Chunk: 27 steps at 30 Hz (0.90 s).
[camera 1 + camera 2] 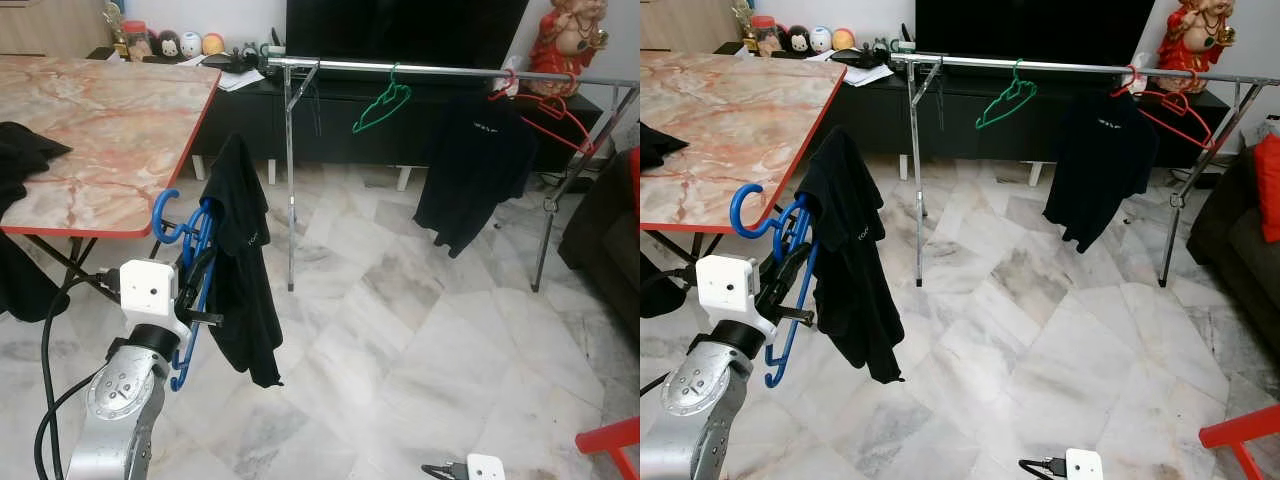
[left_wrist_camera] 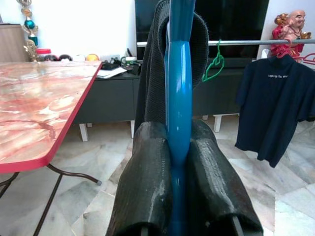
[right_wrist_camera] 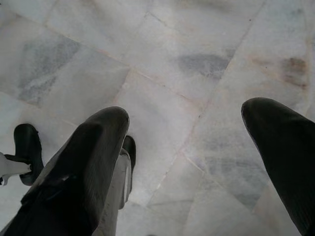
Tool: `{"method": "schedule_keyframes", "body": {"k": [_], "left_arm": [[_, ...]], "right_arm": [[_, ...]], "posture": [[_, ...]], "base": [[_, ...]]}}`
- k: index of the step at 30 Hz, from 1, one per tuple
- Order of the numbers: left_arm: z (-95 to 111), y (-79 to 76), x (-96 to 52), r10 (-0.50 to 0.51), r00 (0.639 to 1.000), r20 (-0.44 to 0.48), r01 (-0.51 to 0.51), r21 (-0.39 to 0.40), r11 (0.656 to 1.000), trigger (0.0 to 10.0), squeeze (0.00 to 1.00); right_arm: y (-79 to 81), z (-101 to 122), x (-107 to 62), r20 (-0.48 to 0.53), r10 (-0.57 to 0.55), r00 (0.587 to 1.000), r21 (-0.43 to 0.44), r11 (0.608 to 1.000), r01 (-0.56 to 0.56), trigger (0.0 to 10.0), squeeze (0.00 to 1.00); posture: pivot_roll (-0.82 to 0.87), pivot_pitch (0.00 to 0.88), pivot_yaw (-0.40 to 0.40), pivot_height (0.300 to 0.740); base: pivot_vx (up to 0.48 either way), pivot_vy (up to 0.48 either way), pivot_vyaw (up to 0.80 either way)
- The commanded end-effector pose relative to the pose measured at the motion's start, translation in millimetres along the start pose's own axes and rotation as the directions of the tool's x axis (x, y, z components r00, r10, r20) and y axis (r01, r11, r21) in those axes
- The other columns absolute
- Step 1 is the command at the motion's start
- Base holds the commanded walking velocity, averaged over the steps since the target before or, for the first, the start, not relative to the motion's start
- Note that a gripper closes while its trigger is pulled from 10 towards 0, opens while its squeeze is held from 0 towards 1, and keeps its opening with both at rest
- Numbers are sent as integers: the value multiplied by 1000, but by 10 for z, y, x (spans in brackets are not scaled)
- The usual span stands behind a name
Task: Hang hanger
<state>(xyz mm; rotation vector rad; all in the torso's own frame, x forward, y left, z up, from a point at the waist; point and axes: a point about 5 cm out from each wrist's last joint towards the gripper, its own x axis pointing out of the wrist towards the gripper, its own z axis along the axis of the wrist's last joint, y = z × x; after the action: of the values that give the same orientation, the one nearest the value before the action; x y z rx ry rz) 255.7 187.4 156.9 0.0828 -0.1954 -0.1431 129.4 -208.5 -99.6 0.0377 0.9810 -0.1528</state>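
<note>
The blue hanger (image 1: pixel 188 262) is clamped between the two black fingers (image 2: pixel 147 182) of the left pincer (image 2: pixel 178 162), which is closed tight on its blue body. A black garment (image 1: pixel 243 262) is draped over the hanger and hangs down beside the silver left arm (image 1: pixel 118 400). The hanger is held up in the air near the corner of the marble-patterned surface (image 1: pixel 110 120), whose red edge lies just behind the hook.

Farther ahead, a metal clothes rail (image 1: pixel 420 70) is seen across the room, well apart from the held hanger. On the rail an empty green hanger (image 1: pixel 382 105) is hung, and to its right a dark t-shirt (image 1: pixel 475 170) hangs on a red hanger (image 1: pixel 540 105). Behind the rail a low black cabinet (image 1: pixel 250 125) with a television (image 1: pixel 400 28) is placed, and a red figurine (image 1: pixel 568 35) is set at its right end. Open marble floor (image 1: pixel 400 330) lies between the hanger and the rail.

The right pincer (image 3: pixel 197 142) is held low over the floor, its fingers spread wide apart with nothing between them.
</note>
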Motion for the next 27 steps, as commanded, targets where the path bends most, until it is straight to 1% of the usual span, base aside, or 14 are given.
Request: {"method": "schedule_keyframes", "body": {"k": [1,6,11,12,14,17,18,20,21,23,24,25,26,27], "left_arm": [[138,-56,14,-22,998,56,21,14,1000,10000,0],[132,-63,14,-26,998,54,25,12,1000,10000,0],[100,-152,4,-118,993,27,116,48,992,10000,0],[95,-176,3,-144,989,22,143,49,988,10000,0],[90,-180,7,-163,986,19,162,49,986,10000,0],[77,-198,16,-189,982,10,189,47,981,10000,0],[55,-238,21,-231,973,-3,230,51,972,10000,0],[38,-267,20,-259,966,-13,260,50,964,10000,0],[15,-312,13,-301,953,-28,302,47,952,10000,0],[2,-339,9,-324,945,-36,325,47,944,10000,0],[-14,-372,6,-349,936,-43,351,45,935,10000,0],[-14,-372,6,-349,936,-43,351,45,935,10000,0],[-26,-395,5,-362,931,-47,364,39,931,10000,0],[-31,-399,6,-362,931,-47,364,38,931,10000,0]], "right_arm": [[-54,6,-4,2,-11,1000,-17,1000,11,10000,0],[-61,69,3,42,-27,999,-12,1000,27,10000,0],[-90,360,41,163,-41,986,5,999,41,10000,0],[-99,545,51,239,-29,970,1,1000,29,10000,0],[-77,773,59,323,-10,946,-10,1000,13,10000,0],[1,1063,68,404,10,915,-18,1000,-3,10000,0],[-5,1279,49,472,19,882,-20,1000,-11,10000,0],[-38,1401,30,508,21,861,-18,1000,-13,10000,0],[-81,1592,-10,568,35,822,-23,999,-27,10000,0],[-102,1704,-40,602,49,797,-32,999,-37,10000,0],[-114,1860,-91,646,104,756,-66,995,-81,10000,0],[-114,1860,-91,646,104,756,-66,995,-81,10000,0],[-122,1954,-126,666,147,731,-104,989,-104,10000,0],[-139,1975,-134,670,143,728,-109,990,-94,10000,0]], "posture": [[112,15,-92,740],[113,13,-92,740],[115,12,-91,740],[115,12,-91,740],[103,9,-85,740],[97,7,-84,740],[96,7,-84,740],[92,7,-84,740],[86,6,-85,740],[79,6,-84,740],[79,6,-84,740],[79,6,-84,740],[65,3,-85,740],[65,3,-85,740]], "base": [[0,0,0],[0,0,0],[0,0,0],[0,0,0],[0,0,0],[0,0,0],[0,0,0],[0,0,0],[0,0,0],[0,0,0],[0,0,0],[0,0,0],[0,0,0],[0,0,0]]}}
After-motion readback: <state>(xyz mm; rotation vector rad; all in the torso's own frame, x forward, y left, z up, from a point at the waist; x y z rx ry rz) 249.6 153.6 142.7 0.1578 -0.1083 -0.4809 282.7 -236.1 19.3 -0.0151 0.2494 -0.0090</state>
